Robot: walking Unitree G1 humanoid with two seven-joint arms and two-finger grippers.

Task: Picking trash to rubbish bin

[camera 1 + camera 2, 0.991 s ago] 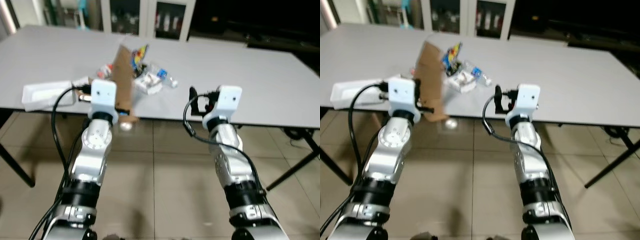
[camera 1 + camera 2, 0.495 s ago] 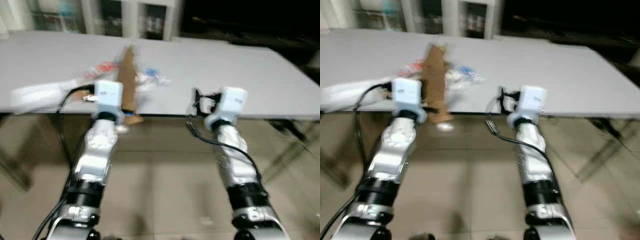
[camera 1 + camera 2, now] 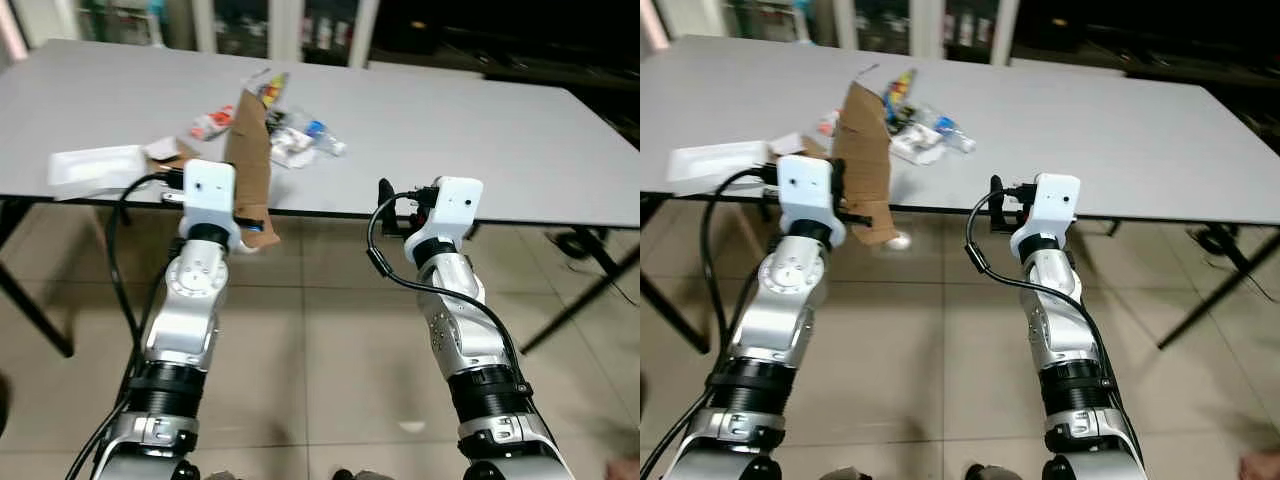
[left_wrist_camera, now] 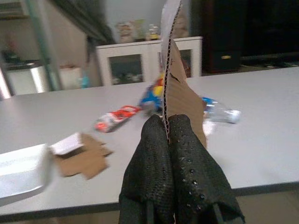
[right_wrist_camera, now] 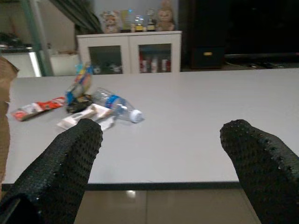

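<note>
Left claw (image 4: 168,154): clenched on a brown cardboard piece (image 3: 250,165), held upright at the near edge of the grey surface (image 3: 480,130).
Right claw (image 5: 163,154): released, fingers wide apart, raised at the near edge of the surface, well right of the cardboard.
Trash on the surface, middle to left: clear plastic bottle (image 5: 117,106), red wrapper (image 4: 117,117), colourful packet (image 5: 80,84), flat cardboard scrap (image 4: 86,158), white tray (image 3: 95,168) at the left end.
Beyond the surface: white cabinet (image 5: 135,51) with glass doors.
Below: tiled floor (image 3: 330,350).
</note>
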